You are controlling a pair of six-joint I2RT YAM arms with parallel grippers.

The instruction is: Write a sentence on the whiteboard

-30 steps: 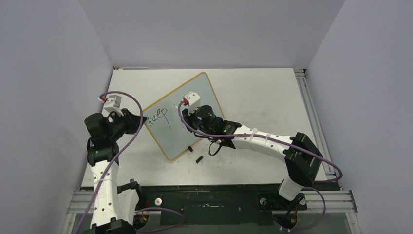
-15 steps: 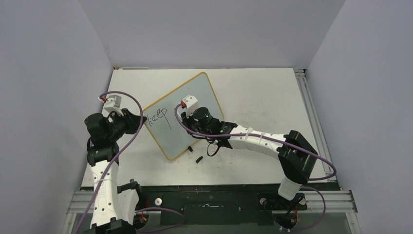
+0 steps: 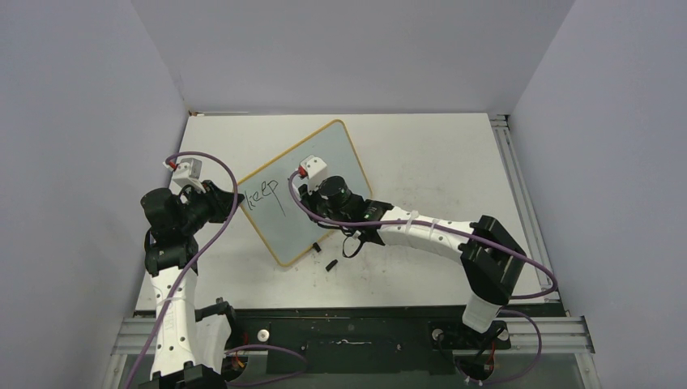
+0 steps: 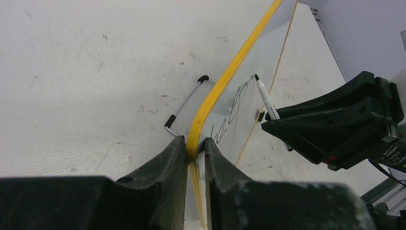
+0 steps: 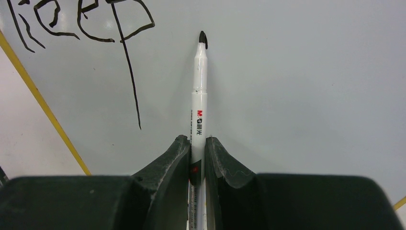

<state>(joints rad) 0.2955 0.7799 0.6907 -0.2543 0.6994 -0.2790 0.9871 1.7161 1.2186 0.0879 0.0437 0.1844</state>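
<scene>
The whiteboard (image 3: 279, 198) lies tilted on the table, pale with a yellow rim (image 4: 225, 79). Only the black word "keep" (image 3: 263, 194) shows on it, also in the right wrist view (image 5: 81, 21). My left gripper (image 3: 229, 198) is shut on the board's left rim (image 4: 195, 146). My right gripper (image 3: 312, 194) is shut on a white marker (image 5: 198, 91) with its black tip (image 5: 203, 38) at the board surface, right of "keep". The marker also shows in the left wrist view (image 4: 265, 100).
A black marker cap (image 3: 331, 264) lies on the tabletop (image 3: 437, 170) just off the board's near corner. One wire foot (image 4: 184, 103) of the board sticks out beneath it. Grey walls close in the table on three sides.
My right arm has moved a little left over the board with the marker. The left arm and the board have not moved.
</scene>
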